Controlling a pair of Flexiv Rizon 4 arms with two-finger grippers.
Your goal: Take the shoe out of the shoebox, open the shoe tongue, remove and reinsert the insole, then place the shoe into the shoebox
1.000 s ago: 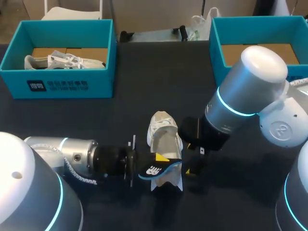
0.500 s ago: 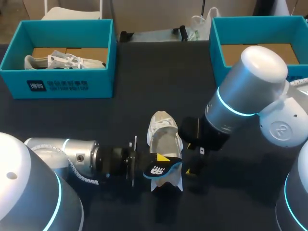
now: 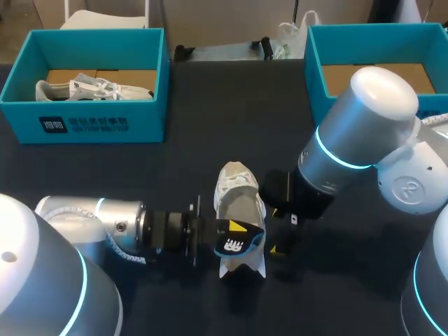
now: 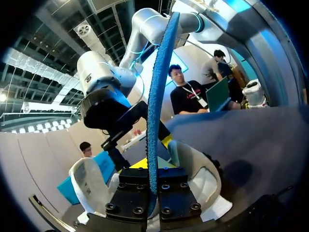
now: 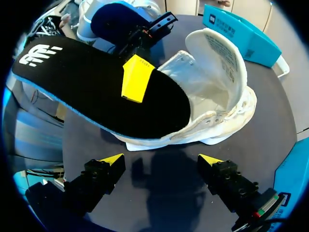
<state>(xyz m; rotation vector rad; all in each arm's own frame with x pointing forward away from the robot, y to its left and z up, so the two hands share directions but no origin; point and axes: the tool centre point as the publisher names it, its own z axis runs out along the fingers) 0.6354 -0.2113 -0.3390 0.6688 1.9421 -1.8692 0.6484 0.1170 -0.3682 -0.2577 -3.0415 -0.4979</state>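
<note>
Near the middle of the counter, the left fingers had carried the insole a little rightward and farther from the robot over the past second. Its logo end now hung over the heel opening of the shoe instead of off to that opening's left. They were pinched tight on the insole, one yellow tip pressed flat on its black top face. In the left wrist view its blue edge ran straight out between them. The shoe stood on the counter, well apart from the shoebox, with its tongue lifted open. The right fingers had not shifted: spread wide, gripping nothing, low over the counter just beside the shoe. Judging by this, the insole was already out and reinsertion was beginning. It still had to be tipped and slid toe-first into the mouth, with the shoe unsupported.
</note>
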